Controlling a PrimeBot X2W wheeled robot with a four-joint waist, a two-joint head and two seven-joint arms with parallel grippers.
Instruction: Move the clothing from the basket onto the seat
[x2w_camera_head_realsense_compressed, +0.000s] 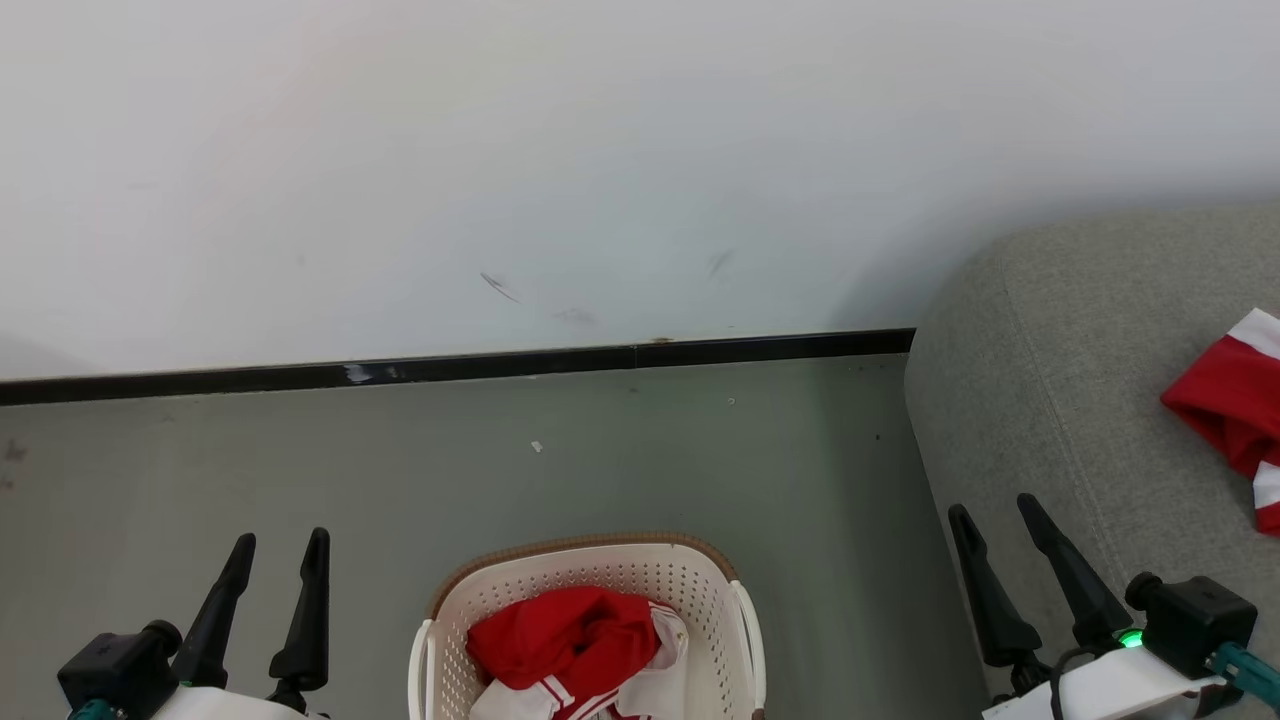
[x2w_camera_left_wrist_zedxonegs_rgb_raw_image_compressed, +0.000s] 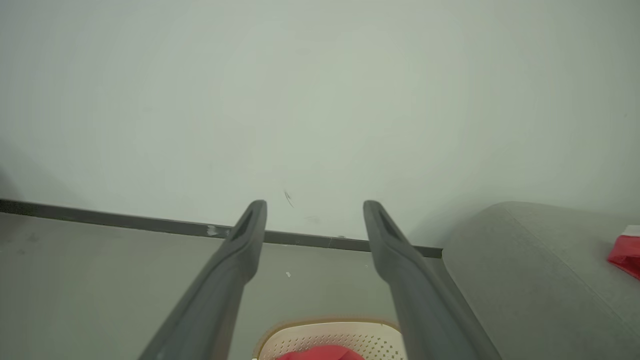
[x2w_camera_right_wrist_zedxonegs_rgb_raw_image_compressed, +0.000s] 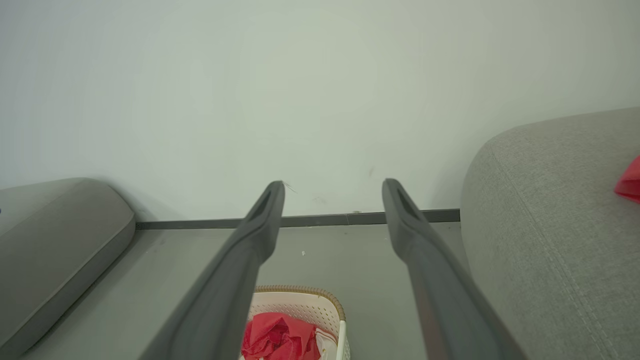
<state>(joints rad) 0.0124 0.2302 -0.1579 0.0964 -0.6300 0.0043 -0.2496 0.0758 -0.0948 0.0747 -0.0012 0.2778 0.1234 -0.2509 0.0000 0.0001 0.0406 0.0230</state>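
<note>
One garment (x2w_camera_head_realsense_compressed: 1228, 410) on the seat (x2w_camera_head_realsense_compressed: 1050, 380), second garment (x2w_camera_head_realsense_compressed: 565, 635) in the basket (x2w_camera_head_realsense_compressed: 590, 546) (my left gripper (x2w_camera_head_realsense_compressed: 281, 537), right gripper (x2w_camera_head_realsense_compressed: 992, 504): spread, empty).

Shows two red garments: first garment (x2w_camera_head_realsense_compressed: 565, 635) in the one basket (x2w_camera_head_realsense_compressed: 600, 575), second garment (x2w_camera_head_realsense_compressed: 1225, 395) on the seat (x2w_camera_head_realsense_compressed: 1050, 400). Counts two grey cushions: the seat and a second cushion (x2w_camera_right_wrist_zedxonegs_rgb_raw_image_compressed: 55, 235). Adds two grippers, left gripper (x2w_camera_head_realsense_compressed: 282, 537) and right gripper (x2w_camera_head_realsense_compressed: 993, 505).

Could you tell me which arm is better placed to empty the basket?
Probably the right: the right gripper, open, hangs by the seat, where the garment in the basket must go. The left gripper, also open, is on the basket's far side.
</note>
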